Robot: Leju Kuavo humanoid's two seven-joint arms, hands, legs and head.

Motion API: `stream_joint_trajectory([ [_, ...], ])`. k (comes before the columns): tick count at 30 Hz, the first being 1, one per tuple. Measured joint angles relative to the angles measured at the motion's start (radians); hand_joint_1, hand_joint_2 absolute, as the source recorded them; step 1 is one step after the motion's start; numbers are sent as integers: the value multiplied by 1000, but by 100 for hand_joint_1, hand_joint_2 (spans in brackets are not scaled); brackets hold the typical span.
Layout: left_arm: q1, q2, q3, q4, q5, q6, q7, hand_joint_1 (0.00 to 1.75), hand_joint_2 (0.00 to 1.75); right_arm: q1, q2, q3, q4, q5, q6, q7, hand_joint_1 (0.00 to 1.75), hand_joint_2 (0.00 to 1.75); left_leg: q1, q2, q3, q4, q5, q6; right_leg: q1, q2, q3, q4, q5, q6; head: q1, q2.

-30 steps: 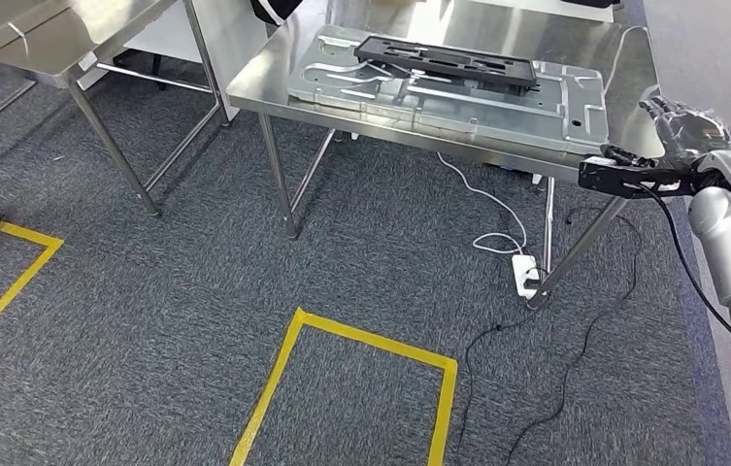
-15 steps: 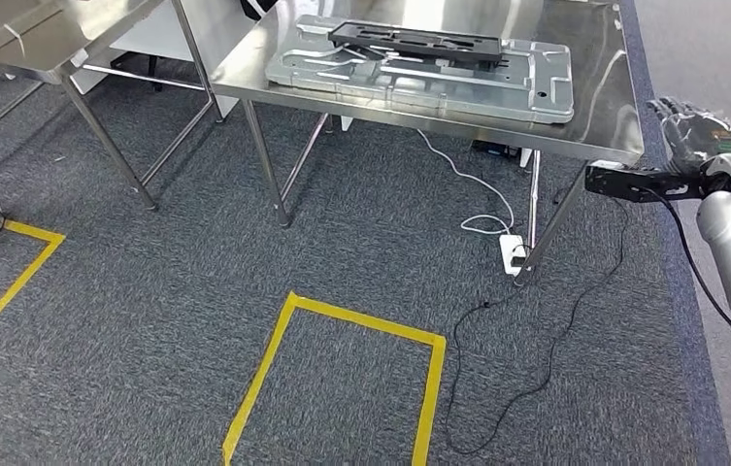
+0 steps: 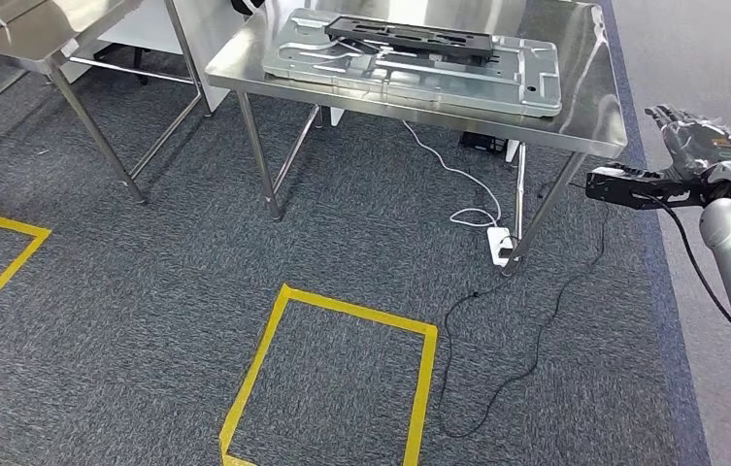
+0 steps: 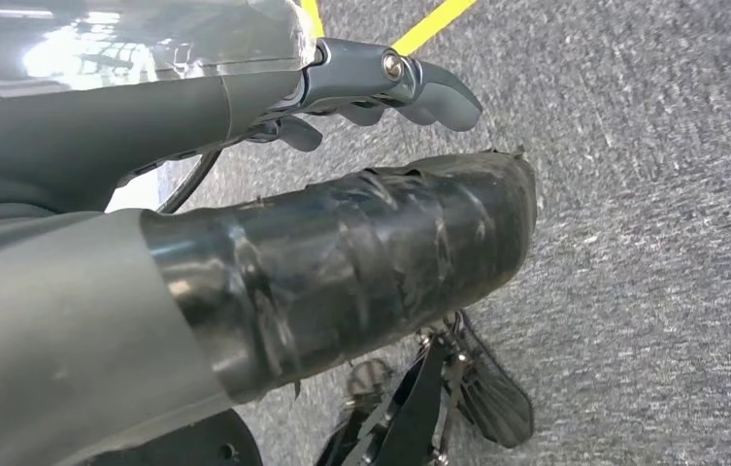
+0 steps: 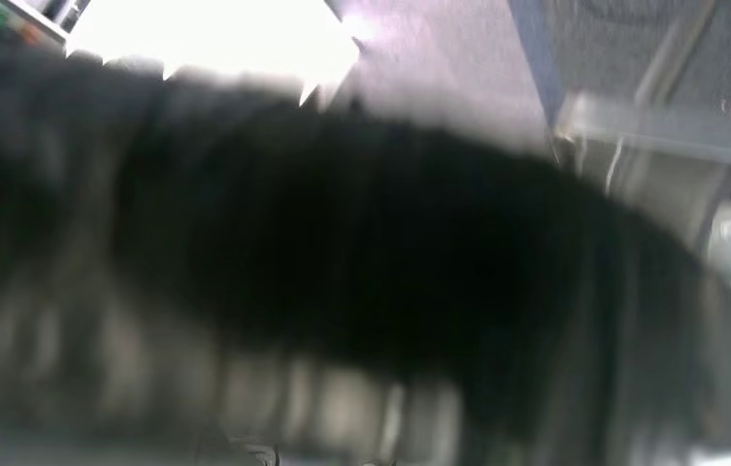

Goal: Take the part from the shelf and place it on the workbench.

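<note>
A long black part (image 3: 410,37) lies on a ribbed silver metal plate (image 3: 497,83), which rests on the steel workbench (image 3: 589,112) at the top of the head view. My right hand (image 3: 693,141) is raised off the bench's right end, past its corner, fingers up and apart with nothing in them. The right wrist view is a dark blur. My left hand (image 4: 381,83) hangs over the grey carpet; its fingers (image 4: 439,92) reach out loosely and hold nothing.
A second steel table (image 3: 36,39) stands at the top left. A white power strip (image 3: 495,245) and black cables (image 3: 536,340) lie on the carpet under the bench's right legs. Yellow tape (image 3: 274,340) marks a square on the floor in front.
The whole picture has shifted, so the camera has moved; the bench now sits higher and further left. My right hand stays raised and empty at the right edge.
</note>
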Motion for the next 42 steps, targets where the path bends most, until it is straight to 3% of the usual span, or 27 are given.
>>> stream_joint_trajectory([
  [1,0,0,0,0,0,0,0,0,0,4,0,0,1,0,0,0,0,0,0,9,-4,6,-1,-1,-3,-3,-6,17,4,5,0,0],
  [2,0,-1,0,0,0,0,0,0,0,6,0,0,1,0,0,0,0,0,1,17,-9,13,-4,-3,-5,-8,9,-9,26,9,0,0],
  [4,0,-2,0,0,-1,0,1,0,0,6,-1,-1,1,1,0,0,0,0,2,35,-17,34,-14,-12,-7,-41,77,-133,81,13,0,0],
  [6,-1,-2,0,0,-2,0,1,0,0,6,-3,-4,0,3,0,0,0,0,-2,49,-24,57,-26,-24,-2,-64,117,-215,105,3,0,0],
  [7,-2,-2,0,0,-2,0,1,0,0,7,-4,-6,-1,3,0,-1,0,0,-4,57,-25,63,-30,-28,1,-65,118,-222,103,-5,0,0],
  [9,-3,-2,0,0,-3,0,1,0,0,9,-6,-10,-2,4,1,-1,0,0,-6,74,-25,65,-33,-35,-1,-40,111,-221,109,-20,-1,0],
  [11,-4,-2,0,0,-4,0,1,0,0,8,-8,-14,-3,4,1,-1,0,0,-1,48,-37,96,-60,-46,-5,-18,107,-224,116,-33,-1,0],
  [14,-2,-2,0,0,-4,0,1,0,0,7,-7,-16,-7,4,1,-1,0,0,8,-28,-113,270,-160,-59,-7,15,98,-226,124,-45,-1,0],
  [15,-1,-2,0,0,-4,0,1,0,0,8,-6,-16,-8,4,1,-1,0,0,9,-36,-138,326,-180,-60,-6,28,94,-225,126,-46,-1,0],
  [16,0,-2,0,0,-4,0,1,0,0,9,-6,-16,-8,4,1,-1,0,0,8,-39,-149,352,-181,-59,-5,42,91,-224,128,-46,-1,0],
  [17,0,-2,0,0,-4,0,1,0,0,9,-6,-16,-8,4,1,-1,0,0,8,-42,-141,337,-162,-55,-4,56,89,-223,129,-46,-1,0],
  [18,1,-2,0,0,-4,0,1,0,0,9,-6,-16,-8,4,1,-1,0,0,8,-50,-115,285,-128,-48,-3,70,89,-222,130,-45,-1,0],
  [20,1,1,0,0,-4,1,1,0,0,8,-5,-16,-8,4,1,-1,0,0,8,-105,-46,144,-64,-27,-3,96,87,-222,134,-40,0,0],
  [22,0,3,0,0,2,1,-1,0,0,8,-3,-16,-10,4,2,-1,0,0,5,-145,-12,71,-43,-12,-11,120,82,-224,140,-29,0,0],
  [24,-4,2,5,0,19,1,-6,0,0,8,-3,-17,-6,10,5,-10,0,0,3,-125,-5,54,-37,-7,-17,147,77,-234,151,-12,-1,0],
  [25,-7,1,7,0,27,1,-8,0,0,7,-2,-17,0,17,6,-18,0,0,4,-109,-1,41,-30,-7,-16,143,74,-235,153,-7,0,0],
  [27,-7,-1,11,-1,30,0,-9,0,0,-8,2,-18,21,31,4,-38,0,0,8,-76,8,10,-12,-2,-9,86,49,-192,124,-4,2,0],
  [29,-5,-1,11,-1,26,-3,-10,0,0,-24,12,-18,40,38,2,-50,0,0,7,-44,7,3,-6,1,-6,19,-5,-77,61,-3,4,0],
  [31,-3,-1,11,-1,20,-6,-10,0,0,-27,22,-18,54,39,1,-55,0,0,6,-13,0,10,-8,0,-9,-2,-40,9,31,4,3,0],
  [32,-3,-1,11,-1,16,-8,-10,0,0,-27,25,-18,60,39,1,-55,0,0,6,0,-3,15,-11,-3,-10,-6,-33,4,41,7,3,0],
  [34,-3,-1,11,-1,9,-11,-11,0,0,-28,27,-18,66,39,-3,-55,0,0,7,20,-11,34,-21,-12,-14,-19,34,-107,89,12,3,0],
  [36,-4,-1,11,-1,2,-14,-11,0,0,-26,28,-18,68,43,-12,-53,0,0,4,33,-20,53,-33,-26,-10,-27,93,-205,118,7,3,0],
  [40,-9,0,10,-2,-8,-17,-10,0,0,-7,23,-18,63,74,-43,-49,0,0,1,40,-22,65,-45,-44,-10,-21,102,-221,121,-17,3,0],
  [42,-6,0,10,-2,-10,-17,-9,0,0,-2,20,-18,53,87,-47,-48,0,0,5,6,-38,108,-76,-53,-14,-22,100,-224,125,-28,3,0],
])
